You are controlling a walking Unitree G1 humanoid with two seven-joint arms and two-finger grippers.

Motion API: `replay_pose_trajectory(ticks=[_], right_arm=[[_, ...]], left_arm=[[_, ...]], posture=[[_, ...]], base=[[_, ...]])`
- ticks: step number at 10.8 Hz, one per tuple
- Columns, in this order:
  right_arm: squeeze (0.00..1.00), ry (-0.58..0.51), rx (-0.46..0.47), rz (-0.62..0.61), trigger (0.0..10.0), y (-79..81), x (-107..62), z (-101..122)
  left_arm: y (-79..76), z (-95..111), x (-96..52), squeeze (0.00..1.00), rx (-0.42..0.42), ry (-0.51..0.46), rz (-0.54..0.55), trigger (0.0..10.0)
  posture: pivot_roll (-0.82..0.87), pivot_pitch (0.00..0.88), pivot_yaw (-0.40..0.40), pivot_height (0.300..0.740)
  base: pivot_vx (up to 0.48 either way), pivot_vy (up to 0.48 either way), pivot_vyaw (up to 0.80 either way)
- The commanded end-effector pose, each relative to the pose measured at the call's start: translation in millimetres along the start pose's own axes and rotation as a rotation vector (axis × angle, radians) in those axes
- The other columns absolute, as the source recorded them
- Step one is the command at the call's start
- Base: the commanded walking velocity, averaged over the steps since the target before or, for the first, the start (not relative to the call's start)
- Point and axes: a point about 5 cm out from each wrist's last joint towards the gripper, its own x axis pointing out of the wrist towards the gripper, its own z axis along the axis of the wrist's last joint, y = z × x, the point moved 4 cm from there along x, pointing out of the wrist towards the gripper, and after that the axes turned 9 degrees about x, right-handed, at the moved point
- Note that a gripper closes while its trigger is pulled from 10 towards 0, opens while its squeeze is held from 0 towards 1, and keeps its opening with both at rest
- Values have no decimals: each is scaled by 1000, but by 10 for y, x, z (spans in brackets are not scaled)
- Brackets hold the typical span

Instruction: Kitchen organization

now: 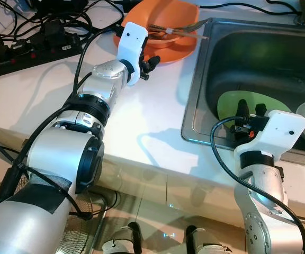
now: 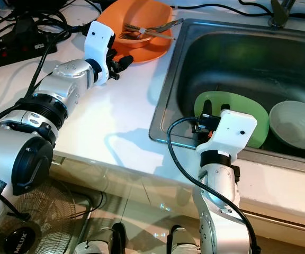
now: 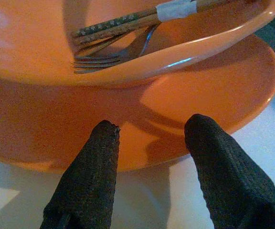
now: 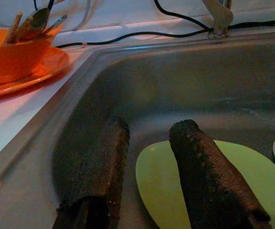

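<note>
The left gripper sits low on the white counter, jaws spread wide and holding nothing, its fingertips right at the near rim of the orange plate. On that plate rides an orange bowl carrying a fork and a pair of taped chopsticks, their handles poking out toward two o'clock over the edge of the sink. That stack is the worry: if the jaws nip only the thin plate rim and lift, the bowl could slide and tip the cutlery into the basin; a push instead of a pinch would shove everything back toward the power strip and cables at ten o'clock. The right gripper hangs over the near sink wall, jaws parted and empty, just above a green plate; whether its fingers touch that plate I can't quite tell in the dim view. A white bowl lies beside it at three o'clock, close enough to be knocked should the green plate be dragged.
</note>
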Motion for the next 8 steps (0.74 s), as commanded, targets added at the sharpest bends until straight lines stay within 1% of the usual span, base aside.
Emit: replay_pose_trajectory(ticks=[1,2,3,4,5,6,7,8], right_arm=[[0,102,34,-25,10000,32,-61,-214],[0,106,36,-19,10000,41,-42,-224],[0,111,40,-11,10000,57,-19,-241],[0,114,42,-6,10000,68,-10,-251],[0,118,47,5,10000,96,17,-270],[0,119,51,12,10000,111,54,-292],[0,120,54,21,10000,130,86,-310],[0,113,62,47,10000,199,171,-319]], left_arm=[[-119,-196,8,0,-11,84,-59,10000],[-202,-261,3,0,-29,101,-120,10000],[-256,-377,-29,0,-51,135,-182,10000],[-249,-424,-52,0,-67,146,-197,10000],[-181,-504,-112,0,-99,160,-205,10000],[-90,-515,-167,0,-65,131,-179,10000],[-37,-467,-214,0,-2,71,-153,10000],[35,-445,-312,0,138,37,-118,10000]], posture=[[-192,235,113,740],[-178,237,105,740],[-164,239,97,740],[-155,236,90,740],[-139,233,82,740],[-120,227,71,740],[-107,217,64,740],[-82,200,46,740]], base=[[0,0,0],[0,0,0],[0,0,0],[0,0,0],[0,0,0],[0,0,0],[0,0,0],[0,0,0]])
